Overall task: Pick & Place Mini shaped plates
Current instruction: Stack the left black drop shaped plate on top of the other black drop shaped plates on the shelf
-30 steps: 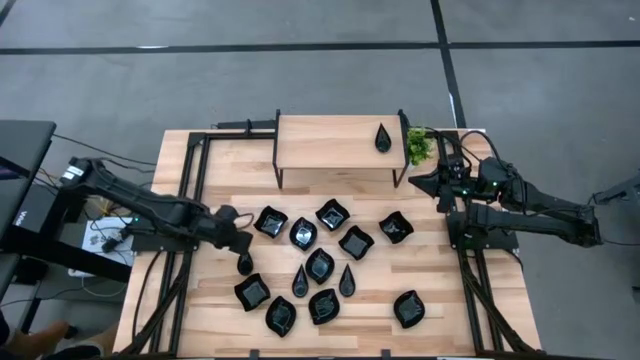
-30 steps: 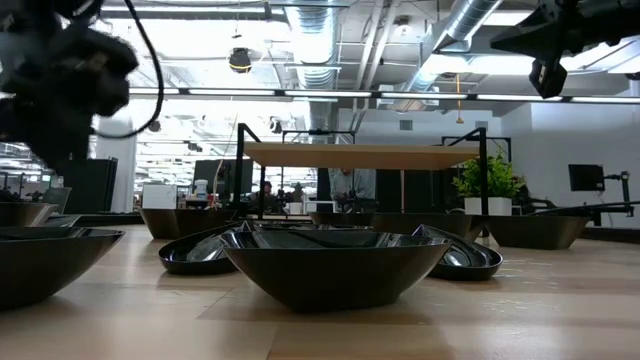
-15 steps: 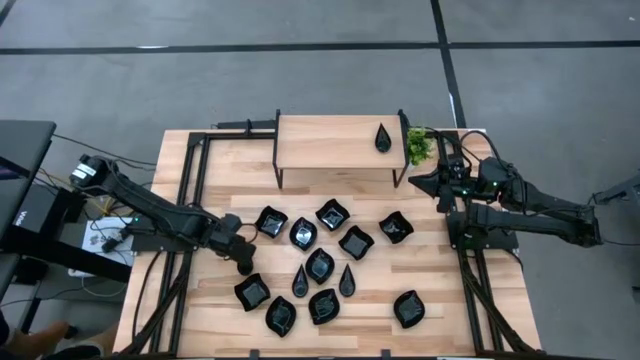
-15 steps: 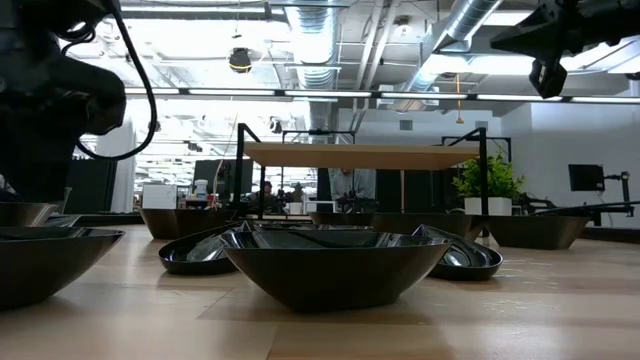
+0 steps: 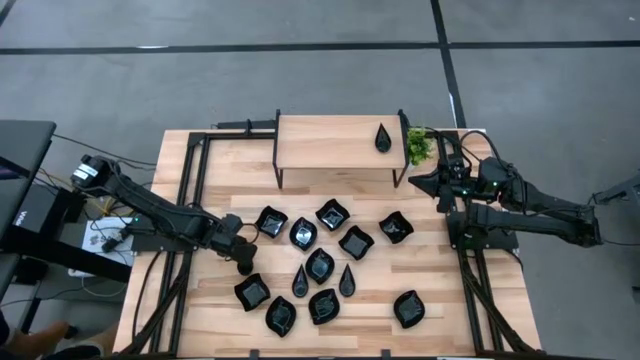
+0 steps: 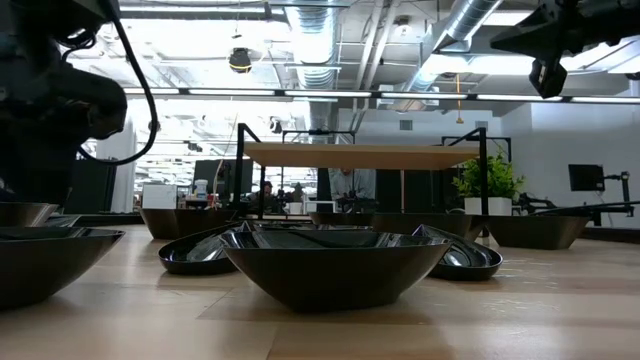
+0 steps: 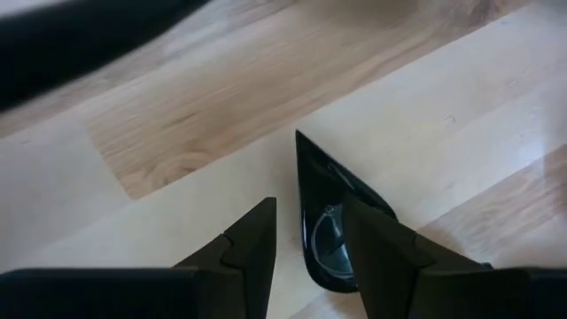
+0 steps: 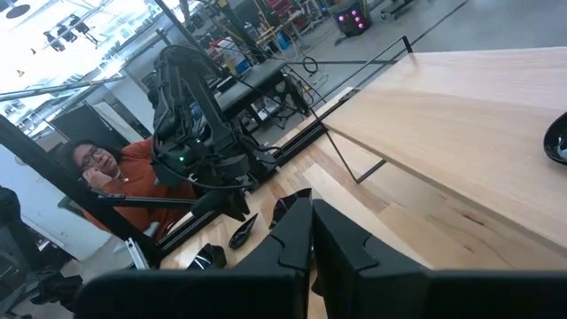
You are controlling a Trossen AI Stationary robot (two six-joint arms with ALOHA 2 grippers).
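Several mini shaped plates [image 5: 320, 265], glossy black, lie on the wooden table, and one teardrop plate [image 5: 383, 138] lies on the raised shelf [image 5: 335, 142]. My left gripper [image 5: 243, 260] points down over a small teardrop plate [image 7: 330, 232] that lies flat on the table at the group's left. It is open, with one finger [image 7: 255, 232] outside the plate's rim and the other [image 7: 376, 241] over the dish. My right gripper [image 5: 418, 180] hangs shut and raised by the shelf's right end, also seen in its wrist view [image 8: 312, 232]. My left gripper stands astride the teardrop plate's long rim [image 7: 306, 204], fingers coming from above. I cannot tell whether either finger touches the plate, which lies flat on the table.
A small green plant [image 5: 418, 146] stands at the shelf's right end. The shelf's black frame legs [image 5: 278, 170] stand behind the plates. A person in orange [image 8: 97, 168] sits beyond the table's left side. Bare wood lies near the front edge [image 5: 460, 320].
My left gripper has sunk and gone a little toward the table's near edge, down onto the small teardrop plate. Its fingers stay as far apart as before. The plate has not moved.
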